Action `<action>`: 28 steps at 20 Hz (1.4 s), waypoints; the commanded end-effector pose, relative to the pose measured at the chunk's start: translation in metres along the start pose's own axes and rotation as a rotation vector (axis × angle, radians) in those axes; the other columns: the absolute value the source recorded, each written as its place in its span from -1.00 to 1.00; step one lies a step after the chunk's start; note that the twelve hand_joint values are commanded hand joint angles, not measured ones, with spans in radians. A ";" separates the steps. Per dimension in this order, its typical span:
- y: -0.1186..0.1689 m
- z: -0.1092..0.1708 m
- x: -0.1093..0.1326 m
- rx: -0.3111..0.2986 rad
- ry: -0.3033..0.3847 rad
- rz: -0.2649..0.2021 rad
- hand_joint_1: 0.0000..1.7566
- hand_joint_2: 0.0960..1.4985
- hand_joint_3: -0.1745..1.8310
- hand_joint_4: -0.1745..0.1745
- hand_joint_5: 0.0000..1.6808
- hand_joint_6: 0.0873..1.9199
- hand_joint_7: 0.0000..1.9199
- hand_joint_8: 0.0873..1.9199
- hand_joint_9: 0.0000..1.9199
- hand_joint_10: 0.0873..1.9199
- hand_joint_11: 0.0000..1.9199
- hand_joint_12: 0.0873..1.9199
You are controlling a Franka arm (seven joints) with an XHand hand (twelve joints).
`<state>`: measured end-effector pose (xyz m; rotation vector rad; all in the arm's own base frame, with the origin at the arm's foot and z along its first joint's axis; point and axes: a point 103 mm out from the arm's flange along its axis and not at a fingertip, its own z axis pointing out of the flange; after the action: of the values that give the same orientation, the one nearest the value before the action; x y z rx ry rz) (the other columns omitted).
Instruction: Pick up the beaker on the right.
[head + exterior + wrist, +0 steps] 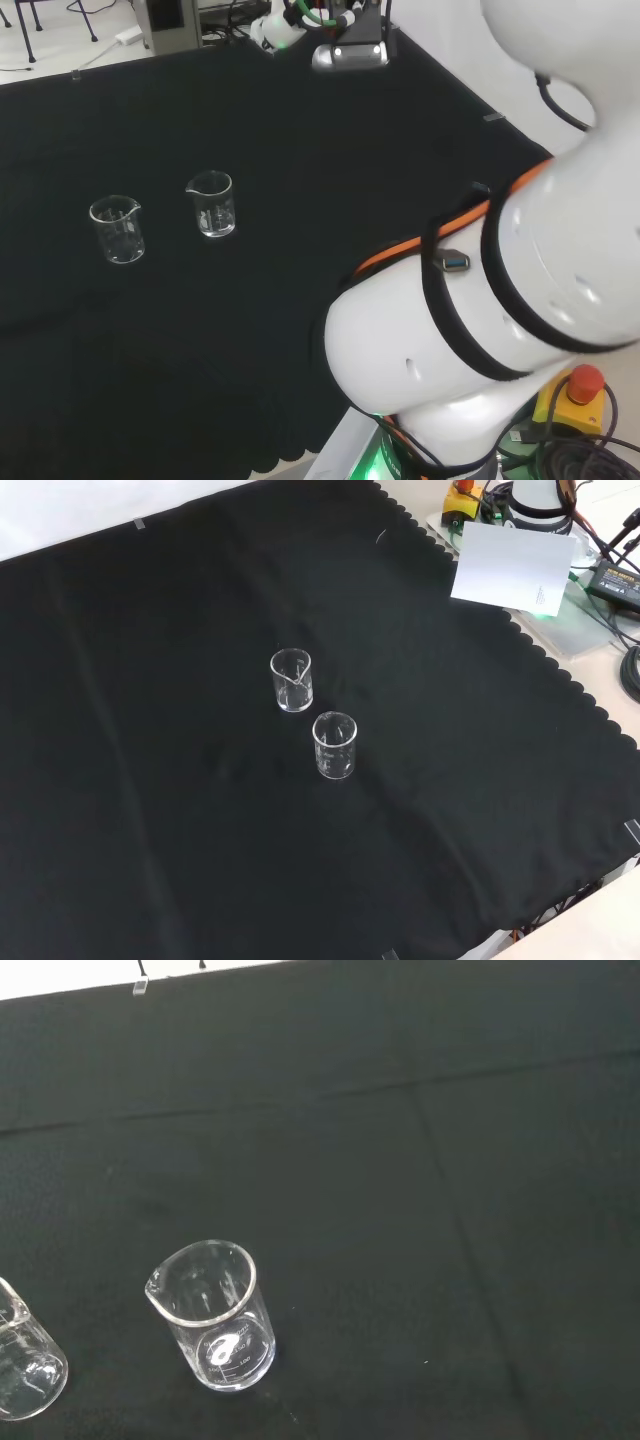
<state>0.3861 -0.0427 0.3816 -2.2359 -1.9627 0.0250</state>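
Upright and apart on the tabletop (300, 120), right beaker (211, 204) and left beaker (117, 229) leave grasping room; robot hand state cannot be told.

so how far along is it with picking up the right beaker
Nothing looks done yet. Both clear beakers stand upright on the black cloth, apart from each other: the right beaker and the left beaker, as the head view shows them. Nothing is touching either beaker. The approach, the grasp of the right beaker and the lift are all left.
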 end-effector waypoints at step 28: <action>0.103 0.204 -0.016 0.255 0.193 -0.338 -0.14 -0.36 -0.13 -0.11 -0.76 -1.00 -0.87 -0.47 -0.72 -0.36 -1.00 0.16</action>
<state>0.4535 -0.0726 0.2271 -1.8835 -2.0022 0.0428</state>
